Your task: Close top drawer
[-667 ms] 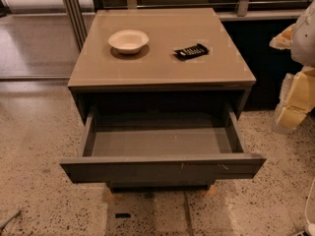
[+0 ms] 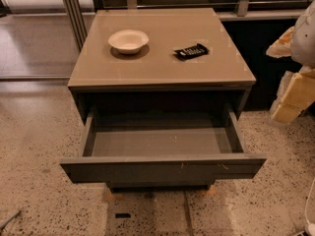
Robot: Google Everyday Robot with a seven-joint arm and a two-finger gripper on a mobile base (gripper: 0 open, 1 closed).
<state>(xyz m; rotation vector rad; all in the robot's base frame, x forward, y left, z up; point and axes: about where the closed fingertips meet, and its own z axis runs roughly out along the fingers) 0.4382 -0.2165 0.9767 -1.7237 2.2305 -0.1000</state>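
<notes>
- The speckled stone floor (image 2: 39, 181) runs under and around everything.
- A grey-brown cabinet (image 2: 162, 68) stands at the centre, its flat top towards the camera.
- The top drawer (image 2: 162, 168) is pulled far out of the cabinet towards the camera. Its inner bottom is in plain view, and its flat front panel bears small pale scratches right of centre.
- The gripper (image 2: 295, 95) shows as pale cream and white parts at the right edge, level with the cabinet top and well apart from the drawer. It is spread wide.
- A white bowl (image 2: 128, 41) sits upright on the cabinet top, left of centre.
- A small black remote-like object (image 2: 191, 51) lies flat to the right of the bowl, apart from it.
</notes>
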